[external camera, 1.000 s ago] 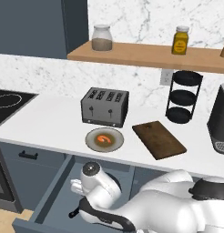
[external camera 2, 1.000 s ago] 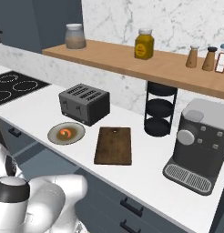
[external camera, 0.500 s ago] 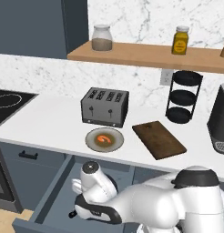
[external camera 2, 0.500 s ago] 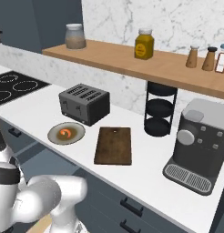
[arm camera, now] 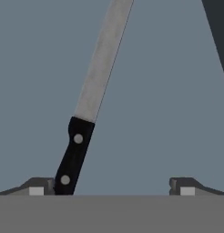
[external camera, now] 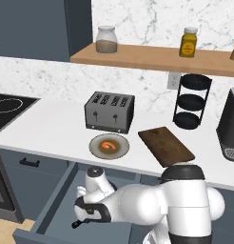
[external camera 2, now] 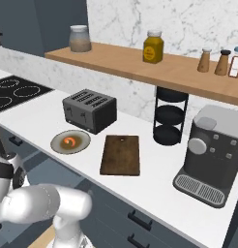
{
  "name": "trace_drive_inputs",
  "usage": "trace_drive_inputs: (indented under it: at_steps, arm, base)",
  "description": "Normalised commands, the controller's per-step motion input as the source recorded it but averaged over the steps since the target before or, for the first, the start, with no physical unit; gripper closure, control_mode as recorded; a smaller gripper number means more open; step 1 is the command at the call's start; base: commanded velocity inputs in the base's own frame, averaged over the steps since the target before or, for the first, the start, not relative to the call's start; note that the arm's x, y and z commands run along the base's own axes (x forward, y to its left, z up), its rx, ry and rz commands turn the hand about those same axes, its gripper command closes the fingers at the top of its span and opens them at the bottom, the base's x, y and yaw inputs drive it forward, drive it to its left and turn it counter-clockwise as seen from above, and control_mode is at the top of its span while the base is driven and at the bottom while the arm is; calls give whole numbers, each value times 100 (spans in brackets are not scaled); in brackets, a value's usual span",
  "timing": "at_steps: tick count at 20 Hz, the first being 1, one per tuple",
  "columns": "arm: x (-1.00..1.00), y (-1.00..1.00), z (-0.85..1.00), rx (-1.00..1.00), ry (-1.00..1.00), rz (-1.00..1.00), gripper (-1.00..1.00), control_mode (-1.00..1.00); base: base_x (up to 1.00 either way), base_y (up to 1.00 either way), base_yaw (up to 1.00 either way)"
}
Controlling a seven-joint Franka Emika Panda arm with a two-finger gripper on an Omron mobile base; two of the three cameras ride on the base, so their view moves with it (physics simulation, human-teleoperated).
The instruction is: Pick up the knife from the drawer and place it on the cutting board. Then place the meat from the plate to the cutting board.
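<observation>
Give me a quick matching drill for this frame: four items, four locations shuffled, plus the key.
Items:
1. knife
2. meat
3. cutting board
4. mustard-yellow jar

Locations:
A. on the wooden shelf
B. on the drawer floor, handle near one finger of the open tool
C. on the counter, right of the plate
D. on the plate in front of the toaster

Pairs: 1-B, 2-D, 3-C, 4-A
</observation>
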Motion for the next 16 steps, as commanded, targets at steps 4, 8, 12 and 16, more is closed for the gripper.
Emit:
trace_drive_inputs:
  at_steps: [4, 8, 12, 16]
  arm:
    - [8, 3, -12, 0, 11, -2, -100, -100]
    - [0, 3, -20, 0, 8, -1, -100, -100]
    - [0, 5, -17, 0, 1, -2, -100, -100]
    - [0, 12, -10, 0, 0, -3, -100, -100]
  base:
    - [0, 0, 0]
    - [0, 0, 0]
    - [0, 0, 0]
    - [0, 0, 0]
